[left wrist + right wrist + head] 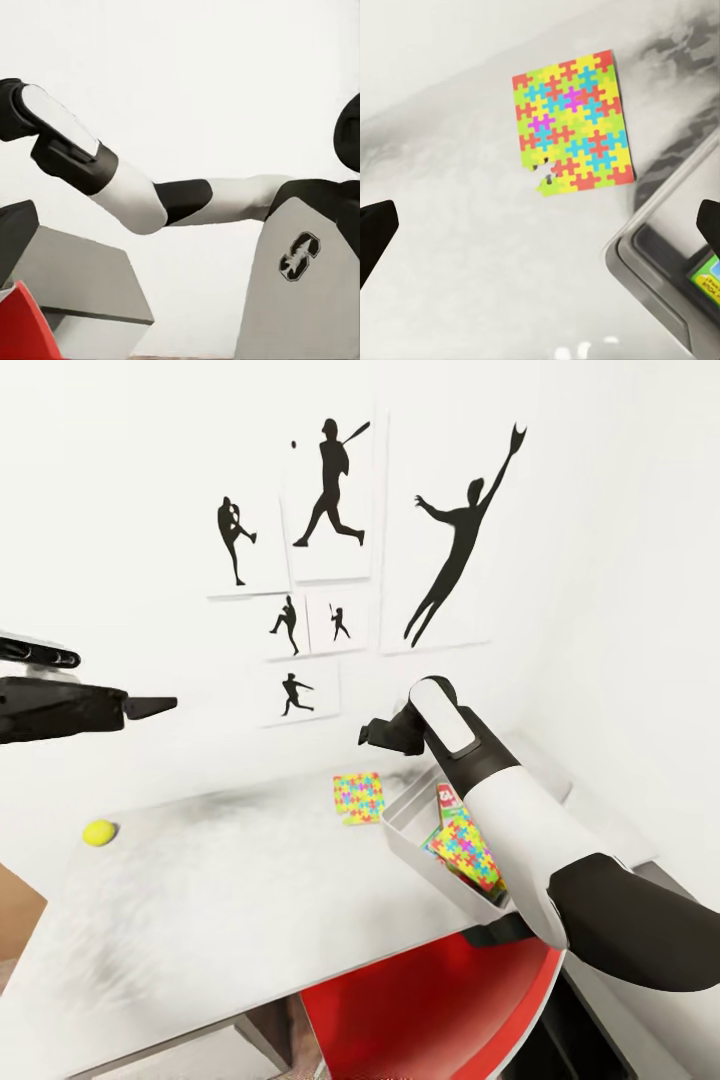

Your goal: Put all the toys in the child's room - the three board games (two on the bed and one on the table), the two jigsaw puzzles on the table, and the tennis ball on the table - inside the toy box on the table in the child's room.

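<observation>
Partly done: one jigsaw puzzle (466, 852) and a board game (446, 796) already in toy box (412, 838); second puzzle (358, 797) and tennis ball (99, 832) left on table (230, 900); right gripper (540, 232) spread above puzzle, left gripper (150, 706) state undeterminable.

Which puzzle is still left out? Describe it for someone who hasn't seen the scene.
On the pale grey table, look just outside the toy box, on its wall side. The jigsaw puzzle lies flat on the tabletop; the other puzzle is already inside the box.
</observation>
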Motion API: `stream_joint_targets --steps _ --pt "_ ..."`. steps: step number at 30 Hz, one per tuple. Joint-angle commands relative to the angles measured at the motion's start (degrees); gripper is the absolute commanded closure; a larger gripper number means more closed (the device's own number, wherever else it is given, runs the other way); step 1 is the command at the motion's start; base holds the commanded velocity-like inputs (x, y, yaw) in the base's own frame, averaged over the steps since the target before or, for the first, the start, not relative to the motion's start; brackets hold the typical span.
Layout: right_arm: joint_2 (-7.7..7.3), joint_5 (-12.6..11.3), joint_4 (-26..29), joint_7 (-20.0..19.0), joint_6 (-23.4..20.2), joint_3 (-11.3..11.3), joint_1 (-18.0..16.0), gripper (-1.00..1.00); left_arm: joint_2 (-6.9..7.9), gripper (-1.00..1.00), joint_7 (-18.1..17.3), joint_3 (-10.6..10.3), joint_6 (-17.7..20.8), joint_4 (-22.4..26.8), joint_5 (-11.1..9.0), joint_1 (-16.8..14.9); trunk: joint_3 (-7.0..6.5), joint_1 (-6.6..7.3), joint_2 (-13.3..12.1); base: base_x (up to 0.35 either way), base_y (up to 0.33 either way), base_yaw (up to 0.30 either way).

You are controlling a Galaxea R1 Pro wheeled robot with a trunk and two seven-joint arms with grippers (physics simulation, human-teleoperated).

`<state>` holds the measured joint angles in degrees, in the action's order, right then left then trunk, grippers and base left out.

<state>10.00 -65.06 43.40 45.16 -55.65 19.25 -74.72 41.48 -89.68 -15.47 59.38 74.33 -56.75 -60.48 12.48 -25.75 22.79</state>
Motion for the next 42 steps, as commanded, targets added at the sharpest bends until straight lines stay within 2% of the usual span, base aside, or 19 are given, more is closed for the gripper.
stream_joint_targets --steps 1,3,5,7,12,16,21,34,42 --pt "0.0 -0.5 0.0 0.6 0.0 0.1 -0.1 -1.0 0.1 -1.0 -0.3 -0.3 0.6 1.0 -0.9 -0.1 0.22 -0.04 0.1 0.0 0.0 0.0" --pt "0.0 -0.6 -0.2 0.5 0.1 0.1 -0.1 -1.0 0.04 -1.0 -0.3 -0.6 0.6 4.2 -2.9 -0.8 0.41 -0.04 0.1 0.0 0.0 0.0" --pt "0.0 -0.6 -0.5 0.5 0.2 0.1 -0.1 -1.0 -0.16 -1.0 -0.3 -0.8 0.6 6.5 -3.6 -1.6 0.6 -0.04 0.1 0.0 0.0 0.0" --pt "0.0 -0.6 -0.9 0.4 0.3 0.1 -0.1 -1.0 -0.41 -1.0 -0.3 -1.0 0.6 7.7 -3.9 -2.0 0.79 -0.04 0.1 0.0 0.0 0.0" --pt "0.0 -0.6 -1.7 0.3 0.4 0.1 -0.1 -1.0 -2.46 -1.0 -0.3 -1.8 0.6 10.1 -4.2 -2.7 1.26 -0.04 0.1 0.0 0.0 0.0" --pt "0.0 -0.6 -1.9 0.1 0.4 0.0 -0.1 -1.0 -3.54 -1.0 -0.3 -6.1 0.6 10.7 -4.1 -2.7 1.64 -0.04 0.1 0.0 0.0 0.0" --pt "0.0 -0.7 -1.9 0.0 0.5 0.1 -0.1 -1.0 -3.88 -1.0 -0.3 -8.6 0.6 10.7 -4.0 -2.7 2.11 -0.04 0.1 0.0 0.0 0.0" --pt "0.0 -0.7 -1.2 0.0 0.5 0.1 -0.1 -1.0 -3.02 -1.0 -0.3 -8.9 0.6 10.5 -4.0 -2.7 3.34 -0.04 0.1 0.0 0.0 0.0" --pt "0.0 -0.5 -0.9 0.0 0.4 0.2 -0.1 -1.0 -1.77 -1.0 -0.3 -8.2 0.6 10.4 -4.2 -2.7 3.75 -0.04 0.1 0.0 0.0 0.0"
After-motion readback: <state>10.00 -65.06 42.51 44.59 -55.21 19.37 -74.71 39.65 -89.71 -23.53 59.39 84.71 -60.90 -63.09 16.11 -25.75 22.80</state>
